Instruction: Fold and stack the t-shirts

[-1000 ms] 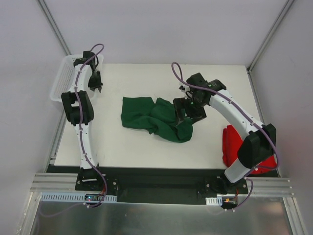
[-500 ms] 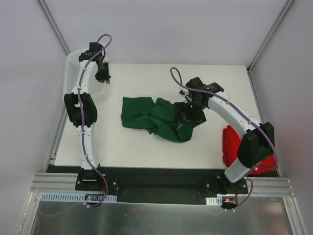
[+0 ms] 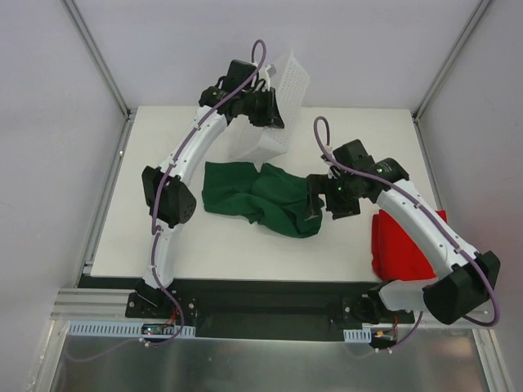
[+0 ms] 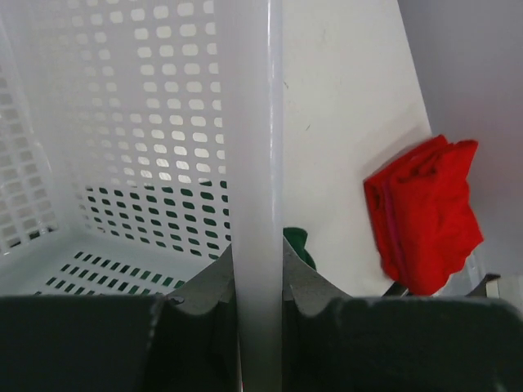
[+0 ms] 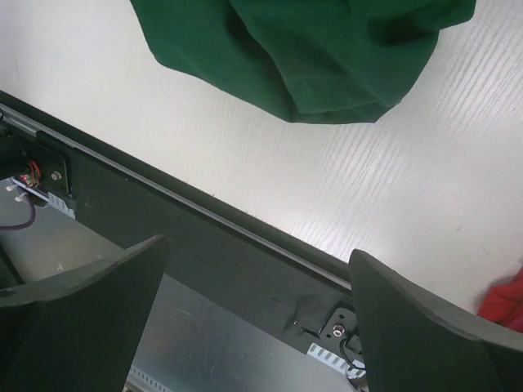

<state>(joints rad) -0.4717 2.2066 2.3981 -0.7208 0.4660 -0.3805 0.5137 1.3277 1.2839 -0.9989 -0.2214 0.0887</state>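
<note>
Grey walls are seen on three sides of the white table [image 3: 163,237]. Within the last second the white basket [image 3: 265,139] has been taken from the far left corner and carried to the middle of the far edge. It is now held raised and tilted there, just behind the green t-shirt [image 3: 245,196]. Its rim is clamped between the fingers [image 4: 204,286] of the left gripper [image 3: 263,104], as is shown in the left wrist view.

The green t-shirt is lying crumpled, not folded, near the middle of the table. The right gripper [image 3: 321,202] has been drawn back a little from the right end of this shirt. Its fingers [image 5: 90,286] are seen wide apart with nothing between them. A red t-shirt [image 3: 400,245], already folded, is lying at the right edge, close to the near right corner.

It is judged that folding of the green shirt has not been started. The basket is probably being tipped or moved aside, and nothing is seen inside it.
</note>
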